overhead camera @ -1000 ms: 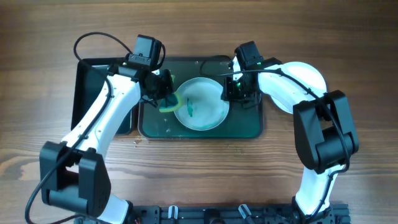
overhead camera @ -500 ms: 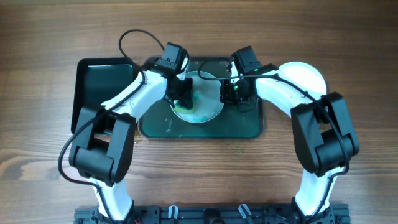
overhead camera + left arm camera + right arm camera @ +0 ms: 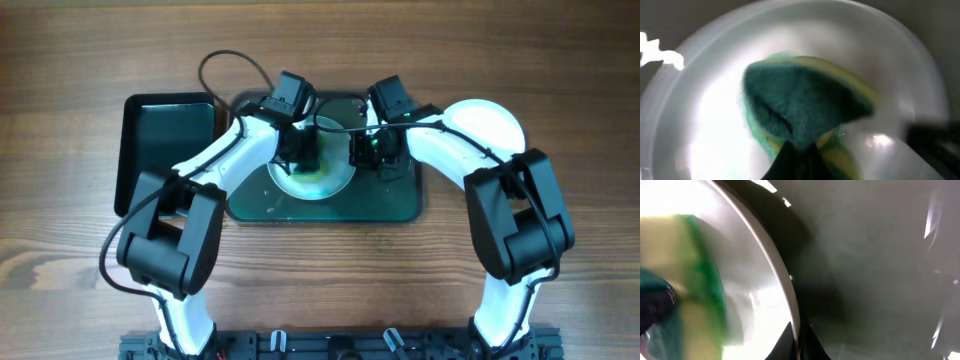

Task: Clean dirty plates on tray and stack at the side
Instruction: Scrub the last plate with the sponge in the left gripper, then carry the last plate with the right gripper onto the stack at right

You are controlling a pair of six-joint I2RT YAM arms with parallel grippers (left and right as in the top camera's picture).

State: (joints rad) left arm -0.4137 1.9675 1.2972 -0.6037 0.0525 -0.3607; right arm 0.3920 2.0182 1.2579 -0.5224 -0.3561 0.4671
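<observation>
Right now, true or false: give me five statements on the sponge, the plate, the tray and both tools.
1. The left tool presses a green and yellow sponge onto the plate. True.
2. The plate lies on bare wood. False: it lies on the dark green tray.
3. The right tool pinches the plate's rim. True.
4. The black tub stands at the tray's right end. False: it stands at the left end, on the left arm's side.
5. A second plate lies off the tray, partly under the right arm. True.
</observation>
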